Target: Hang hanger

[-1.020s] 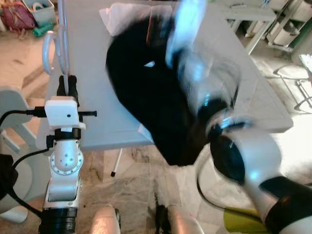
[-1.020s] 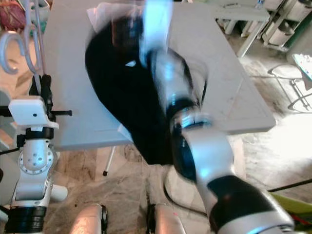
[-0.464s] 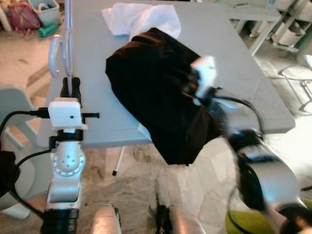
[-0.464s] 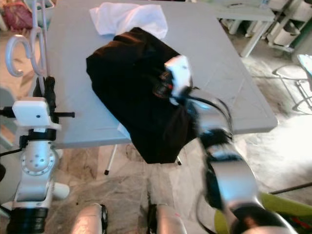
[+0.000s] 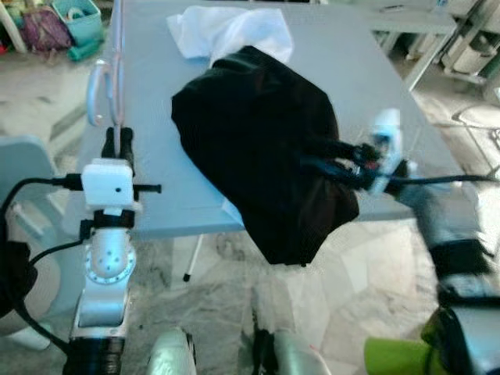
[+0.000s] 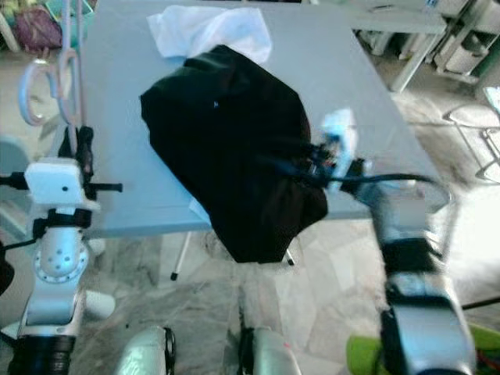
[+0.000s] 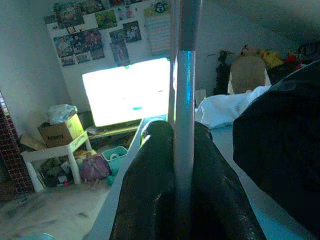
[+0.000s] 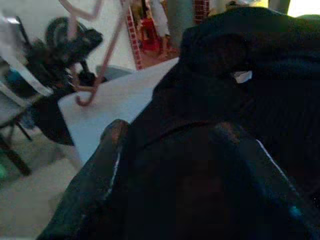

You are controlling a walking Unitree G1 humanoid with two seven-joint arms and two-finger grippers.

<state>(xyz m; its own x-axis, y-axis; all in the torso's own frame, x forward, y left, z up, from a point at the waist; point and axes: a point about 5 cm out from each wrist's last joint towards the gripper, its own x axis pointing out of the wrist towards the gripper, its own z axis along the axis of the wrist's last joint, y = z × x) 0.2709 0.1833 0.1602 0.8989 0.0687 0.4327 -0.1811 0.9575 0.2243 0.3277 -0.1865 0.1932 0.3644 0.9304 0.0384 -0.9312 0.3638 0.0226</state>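
Observation:
A pale hanger stands upright at the grey table's left edge, its hook curling to the left. My left gripper is shut on its stem, seen as a rod between both fingers in the left wrist view. A black garment lies heaped on the table and droops over the near edge. My right gripper reaches in from the right at its near right side, open, with black cloth between the spread fingers.
A white cloth lies on the table behind the garment. A grey chair stands to the left. A teal basket and a pink bag sit on the floor far left. White furniture legs stand at the back right.
My right arm has swung from over the garment out to the right and now points in at its near right side. The left gripper still holds the hanger in place.

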